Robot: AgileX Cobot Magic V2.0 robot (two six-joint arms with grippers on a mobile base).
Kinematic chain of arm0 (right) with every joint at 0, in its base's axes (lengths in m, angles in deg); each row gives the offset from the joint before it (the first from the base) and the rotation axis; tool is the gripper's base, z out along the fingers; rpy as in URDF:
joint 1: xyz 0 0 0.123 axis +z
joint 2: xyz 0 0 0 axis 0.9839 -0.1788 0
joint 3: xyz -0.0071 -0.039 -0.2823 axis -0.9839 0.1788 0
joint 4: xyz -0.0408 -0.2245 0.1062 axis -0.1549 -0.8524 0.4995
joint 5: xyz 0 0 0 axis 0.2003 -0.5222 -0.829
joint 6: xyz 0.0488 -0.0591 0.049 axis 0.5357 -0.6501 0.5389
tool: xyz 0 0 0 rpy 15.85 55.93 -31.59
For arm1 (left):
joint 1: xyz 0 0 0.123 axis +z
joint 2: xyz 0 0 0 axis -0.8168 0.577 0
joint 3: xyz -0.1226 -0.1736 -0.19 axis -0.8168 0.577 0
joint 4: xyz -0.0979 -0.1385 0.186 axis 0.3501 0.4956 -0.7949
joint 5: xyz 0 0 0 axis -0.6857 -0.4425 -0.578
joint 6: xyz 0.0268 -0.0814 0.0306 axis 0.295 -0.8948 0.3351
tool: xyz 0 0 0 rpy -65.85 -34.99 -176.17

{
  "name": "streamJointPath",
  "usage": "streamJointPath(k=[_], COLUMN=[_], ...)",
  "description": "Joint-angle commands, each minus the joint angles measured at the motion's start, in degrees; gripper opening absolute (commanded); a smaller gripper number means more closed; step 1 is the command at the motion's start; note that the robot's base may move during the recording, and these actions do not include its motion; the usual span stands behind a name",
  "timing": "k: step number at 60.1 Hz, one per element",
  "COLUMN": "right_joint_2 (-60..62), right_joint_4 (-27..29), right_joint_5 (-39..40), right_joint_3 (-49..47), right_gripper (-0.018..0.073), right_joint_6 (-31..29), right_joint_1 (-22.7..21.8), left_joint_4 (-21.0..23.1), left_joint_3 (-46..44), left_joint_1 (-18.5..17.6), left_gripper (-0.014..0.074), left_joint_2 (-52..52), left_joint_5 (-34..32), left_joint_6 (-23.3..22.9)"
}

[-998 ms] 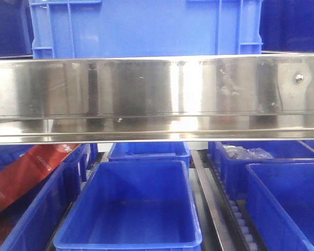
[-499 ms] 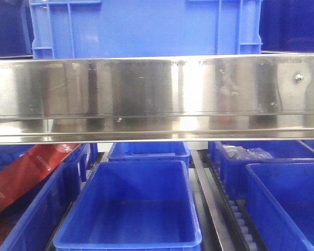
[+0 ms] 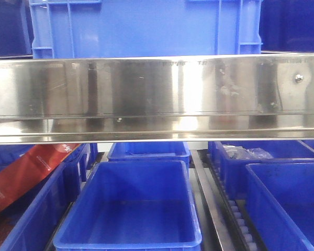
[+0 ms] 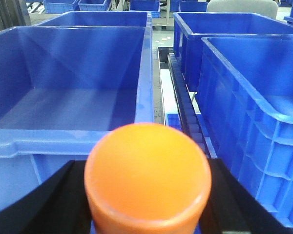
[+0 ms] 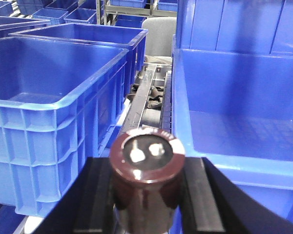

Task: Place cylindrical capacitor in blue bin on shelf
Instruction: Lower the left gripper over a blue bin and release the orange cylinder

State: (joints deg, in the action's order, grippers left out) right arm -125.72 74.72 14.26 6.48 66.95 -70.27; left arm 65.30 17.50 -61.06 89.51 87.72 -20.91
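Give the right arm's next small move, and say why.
Probably ease the right pincer forward and right, over the near rim of the blue bin. It is shut on the cylindrical capacitor, which sits short of that bin, so releasing now would likely miss. The left arm has an orange suction cup.

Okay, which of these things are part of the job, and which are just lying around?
Job: cylindrical capacitor, held in the right gripper; front blue bin; steel shelf.
Not needed: orange suction cup on the left arm; red strip at left; clear bags at right rear.
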Motion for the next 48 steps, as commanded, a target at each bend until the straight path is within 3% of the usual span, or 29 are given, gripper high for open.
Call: streamJointPath(k=[1, 7, 13, 20, 30, 35, 48], right_joint_2=[0.15, 0.15, 0.15, 0.15, 0.15, 0.15, 0.15], right_joint_4=[-0.01, -0.01, -0.01, -0.01, -0.01, -0.01, -0.01], right_joint_5=[1.50, 1.87, 1.87, 1.87, 2.34, 2.93, 3.31], right_joint_3=[0.00, 0.00, 0.00, 0.00, 0.00, 0.00, 0.00], right_gripper=[-0.0025, -0.0025, -0.0025, -0.0025, -0.0025, -0.0025, -0.0025], right_joint_6=[-0.02, -0.02, -0.02, -0.02, -0.02, -0.02, -0.02], right_joint_1=[0.07, 0.07, 0.07, 0.07, 0.07, 0.07, 0.07], left_joint_4=[0.28, 0.87, 1.79, 1.55, 0.78, 0.63, 0.63], left_joint_3=[-0.51, -2.72, -8.21, -16.37, -30.86, -37.95, -51.88], left_joint_1=[-0.29, -0.40, -2.89, -9.73, -19.40, -22.55, -25.59], left_gripper=[-0.0111, -0.0111, -0.0111, -0.0111, -0.0111, -0.0111, -0.0111], left_joint_2=[-0.11, 2.03, 6.61, 14.38, 29.43, 36.36, 53.96], left_joint_5=[-2.07, -1.42, 0.06, 0.18, 0.43, 0.43, 0.68], left_joint_6=[-0.35, -0.20, 3.74, 7.57, 7.71, 7.71, 7.71])
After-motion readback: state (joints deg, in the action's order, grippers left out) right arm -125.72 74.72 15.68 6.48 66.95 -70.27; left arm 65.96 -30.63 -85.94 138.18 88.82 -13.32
